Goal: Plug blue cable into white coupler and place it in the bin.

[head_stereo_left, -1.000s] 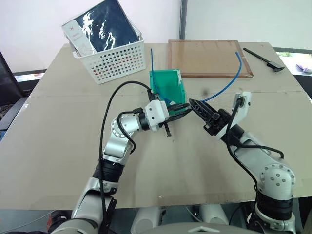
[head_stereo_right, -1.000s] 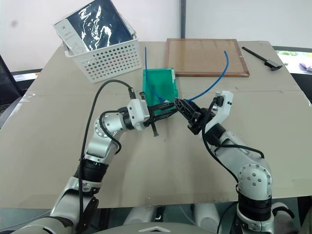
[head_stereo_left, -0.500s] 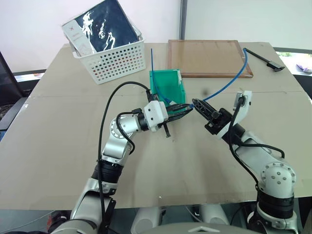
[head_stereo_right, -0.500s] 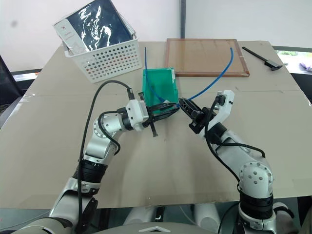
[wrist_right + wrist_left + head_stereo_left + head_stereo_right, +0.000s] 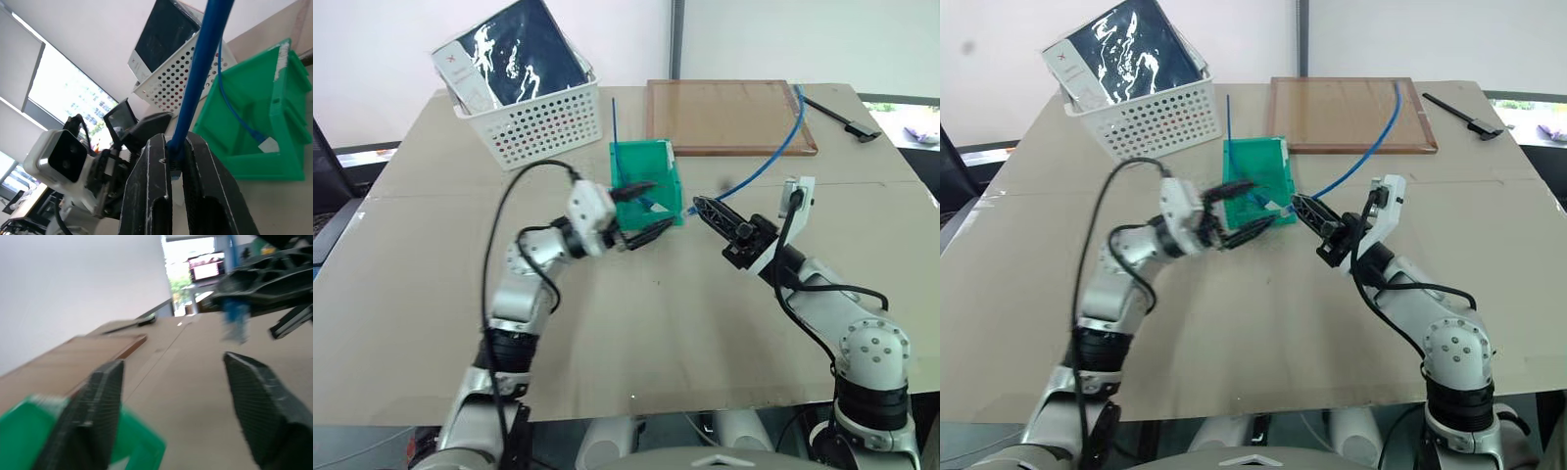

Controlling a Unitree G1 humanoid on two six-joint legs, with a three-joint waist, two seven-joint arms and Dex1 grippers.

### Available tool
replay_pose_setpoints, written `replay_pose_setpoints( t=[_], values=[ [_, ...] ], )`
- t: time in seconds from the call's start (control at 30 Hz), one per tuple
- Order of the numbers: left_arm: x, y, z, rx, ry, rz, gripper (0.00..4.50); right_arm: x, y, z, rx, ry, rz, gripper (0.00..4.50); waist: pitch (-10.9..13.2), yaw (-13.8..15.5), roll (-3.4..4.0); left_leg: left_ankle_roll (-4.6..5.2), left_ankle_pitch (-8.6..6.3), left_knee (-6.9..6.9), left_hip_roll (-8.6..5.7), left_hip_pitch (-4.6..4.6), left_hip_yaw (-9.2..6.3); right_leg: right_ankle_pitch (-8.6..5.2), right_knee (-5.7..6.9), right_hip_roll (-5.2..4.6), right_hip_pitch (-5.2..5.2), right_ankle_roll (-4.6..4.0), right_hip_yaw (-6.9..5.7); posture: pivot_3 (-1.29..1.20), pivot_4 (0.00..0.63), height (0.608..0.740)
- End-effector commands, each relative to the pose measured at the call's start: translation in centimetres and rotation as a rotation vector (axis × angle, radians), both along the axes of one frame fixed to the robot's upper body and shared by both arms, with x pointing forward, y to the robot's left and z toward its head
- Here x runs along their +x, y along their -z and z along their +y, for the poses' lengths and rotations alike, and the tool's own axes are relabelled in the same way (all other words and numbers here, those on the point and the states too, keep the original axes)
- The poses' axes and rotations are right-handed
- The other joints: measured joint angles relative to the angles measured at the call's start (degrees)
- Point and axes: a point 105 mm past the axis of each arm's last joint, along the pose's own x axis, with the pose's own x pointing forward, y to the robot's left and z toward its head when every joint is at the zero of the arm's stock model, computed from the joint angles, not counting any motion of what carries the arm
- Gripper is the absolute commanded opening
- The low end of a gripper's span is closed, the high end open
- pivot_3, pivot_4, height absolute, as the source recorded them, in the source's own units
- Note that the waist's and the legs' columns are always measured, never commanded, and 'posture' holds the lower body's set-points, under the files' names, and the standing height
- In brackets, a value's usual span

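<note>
The left gripper (image 5: 641, 211) hangs just in front of the bin (image 5: 664, 162) with its two black fingers spread wide and nothing between them; one finger reaches toward the bin's near wall and the other points lower, toward the table (image 5: 431, 284). From the left wrist, the two textured fingers (image 5: 93, 411) stand well apart, with a green corner of the bin below them and the other arm's dark tip with a blur of blue beyond. The right gripper (image 5: 705, 208) sits to the right of the bin, near its front corner, with its fingers pinched together on the blue cable (image 5: 781, 147). In the right wrist view the fingers (image 5: 156, 196) clamp the cable (image 5: 200, 73) close to its end, and the cable rises straight out from between them. From the grip the cable arcs up and away over the wooden board (image 5: 724, 116) toward the far right of the table, where a black tool (image 5: 842, 116) lies near the edge. The bin stands upright near the table's middle, its open top tilted toward the robot. Inside it lies a second, thinner blue cable (image 5: 234, 112) ending in a small white piece (image 5: 268, 144) resting on the bin's floor; its other end sticks up above the bin's far rim. Whether that white piece is the white coupler cannot be told for sure. A white perforated basket (image 5: 543, 117) holding a dark packet (image 5: 524, 44) stands at the far left.
</note>
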Motion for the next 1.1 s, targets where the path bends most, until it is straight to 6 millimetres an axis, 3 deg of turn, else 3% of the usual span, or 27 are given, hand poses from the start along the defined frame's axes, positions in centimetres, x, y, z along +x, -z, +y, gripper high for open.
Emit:
replay_pose_setpoints(
  t=[0.03, 0.17, 0.3, 0.5, 0.67, 0.8, 0.93, 1.1],
  values=[
    [-0.8, -0.9, 4.3, -0.040, -0.074, 0.089, 4.47, 0.2, -1.1, -0.8, 0.021, 0.001, -0.057, 0.00, 0.01, -0.35, 0.01, 0.00, 0.00, -0.01, 0.00, 0.00, 0.00, 0.00, -0.01, 0.00, -0.01, 0.00, 0.00, 0.00, 0.150, 0.740],
    [-0.9, 0.4, 8.5, -0.007, -0.194, 0.172, 4.47, 0.6, -0.6, -1.3, 0.001, 0.003, -0.059, 0.00, 0.01, -0.14, 0.02, 0.00, 0.00, -0.02, -0.01, -0.01, -0.03, -0.01, -0.03, -0.02, 0.00, 0.00, -0.05, 0.00, 0.150, 0.740],
    [-0.9, 2.5, 10.1, 0.035, -0.251, 0.223, 4.47, 0.7, -0.5, -1.2, -0.011, 0.000, -0.067, 0.00, 0.01, -0.05, 0.02, 0.00, 0.00, -0.02, -0.01, 0.00, 0.00, -0.01, -0.03, -0.03, 0.01, 0.00, -0.03, 0.00, 0.150, 0.740],
    [-1.8, 5.0, 9.0, 0.044, -0.220, 0.269, 4.47, 0.5, -0.4, -0.8, -0.015, -0.002, -0.074, 0.00, 0.01, -0.06, 0.02, -0.01, 0.00, -0.06, 0.00, -0.03, 0.00, 0.00, -0.05, -0.06, -0.04, -0.01, -0.01, 0.00, 0.150, 0.740],
    [-0.7, 6.0, 8.7, 0.159, -0.192, 0.246, 4.47, 0.4, -0.3, -0.6, -0.013, 0.002, -0.075, 0.00, 0.01, 0.52, 0.01, -0.01, 0.00, -0.07, 0.00, -0.03, 0.00, 0.00, -0.03, -0.06, -0.07, -0.02, -0.01, 0.00, 0.150, 0.740],
    [0.4, 6.1, 8.3, 0.172, -0.188, 0.240, 4.47, 0.3, -0.2, -0.7, -0.027, 0.014, -0.079, 0.00, 0.01, 0.84, 0.01, -0.01, 0.00, -0.06, -0.02, -0.05, 0.00, 0.01, -0.03, -0.05, -0.07, -0.02, -0.03, 0.00, 0.150, 0.740],
    [0.3, 6.2, 7.1, 0.096, -0.218, 0.274, 4.47, 0.1, -0.2, -1.0, -0.029, 0.036, -0.085, 0.00, 0.01, 0.72, 0.01, 0.00, -0.01, -0.06, -0.03, -0.06, 0.04, 0.01, -0.04, -0.09, -0.09, -0.01, 0.03, 0.00, 0.150, 0.740],
    [-0.3, 6.3, 6.7, 0.019, -0.384, 0.289, 4.47, 0.0, -0.1, -1.2, -0.034, 0.049, -0.085, 0.00, 0.01, 0.68, 0.01, -0.01, -0.01, -0.13, 0.00, -0.12, 0.10, 0.01, -0.02, -0.10, -0.25, 0.00, 0.15, 0.00, 0.150, 0.740]
  ],
)
